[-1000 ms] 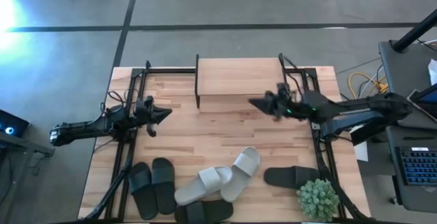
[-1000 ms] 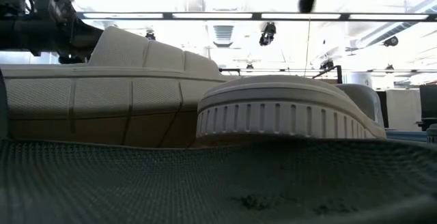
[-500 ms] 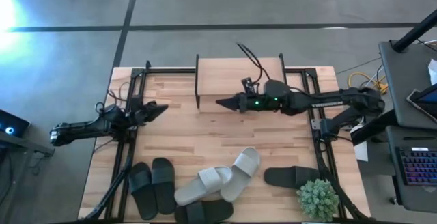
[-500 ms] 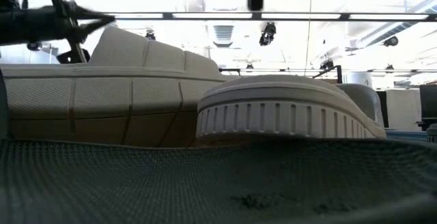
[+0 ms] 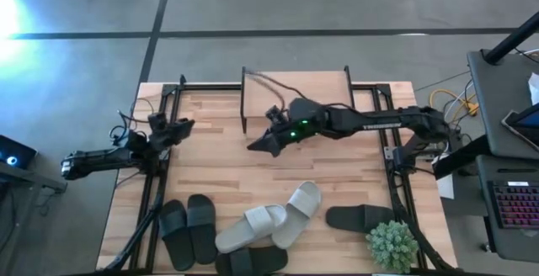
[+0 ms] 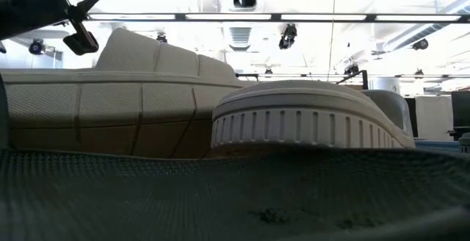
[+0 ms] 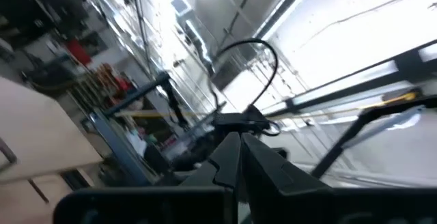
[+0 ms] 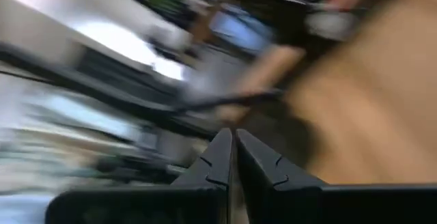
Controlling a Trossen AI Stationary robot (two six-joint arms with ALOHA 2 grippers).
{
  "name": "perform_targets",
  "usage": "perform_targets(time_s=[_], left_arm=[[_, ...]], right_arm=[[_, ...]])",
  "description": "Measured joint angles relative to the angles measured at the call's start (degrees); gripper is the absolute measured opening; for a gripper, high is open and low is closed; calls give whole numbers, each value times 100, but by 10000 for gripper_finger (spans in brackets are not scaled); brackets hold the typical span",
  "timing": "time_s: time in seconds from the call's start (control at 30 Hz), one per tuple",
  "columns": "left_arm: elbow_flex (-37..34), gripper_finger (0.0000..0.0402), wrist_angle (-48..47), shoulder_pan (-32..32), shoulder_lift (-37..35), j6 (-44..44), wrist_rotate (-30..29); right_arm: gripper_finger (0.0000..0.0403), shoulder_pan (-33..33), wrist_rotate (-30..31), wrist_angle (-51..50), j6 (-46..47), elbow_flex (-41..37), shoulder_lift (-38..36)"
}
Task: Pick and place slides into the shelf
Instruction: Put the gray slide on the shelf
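Between my right fingers [image 8: 232, 157] nothing shows: the two dark tips lie pressed together, empty. From above, that right gripper [image 5: 257, 145] hangs over the bare light wood tabletop [image 5: 219, 179], just in front of the small low shelf with the pale plank top and thin black legs [image 5: 295, 91], and the arm reaches in from the right side.

My left fingers [image 7: 235, 157] are likewise closed tip to tip on nothing. The left gripper [image 5: 181, 127] sits near the tabletop's left edge, by the black frame rail, well apart from the shelf.

Slides are all at the near edge, none on the shelf:
- two black open-toe slides side by side [image 5: 187, 230] at left
- two pale grey slides [image 5: 271, 217], crossing and touching, at centre
- one black slide [image 5: 253, 261] under the pale pair, at the edge
- one black slide [image 5: 358, 217] at right, just beside a small green potted plant [image 5: 392, 246]

Low view is filled by the pale slides' soles [image 6: 308, 123].
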Motion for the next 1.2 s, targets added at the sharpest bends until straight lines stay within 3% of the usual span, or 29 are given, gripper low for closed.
perform_targets(time_s=[0.23,0.43,0.5,0.7,0.83,1.0,1.2], left_arm=[[237,0,-92,-2,144,294,77],[265,0,-174,-2,402,432,69],[255,0,-237,-2,538,420,51],[248,0,-253,-2,911,43,105],[233,0,-241,-2,1092,131,491],[188,0,-253,0,1298,323,875],[182,0,-261,2,1514,611,2255]], right_arm=[[43,413,543,-4174,-942,1486,460],[113,1140,1981,-6638,-951,2220,789],[133,1336,2399,-6921,-780,2321,879],[169,1868,2675,-7069,61,2424,992],[172,2245,2942,-7060,743,2381,1104],[166,2620,2738,-6927,1884,2368,1239],[159,2865,2604,-6832,2562,2759,1770]])
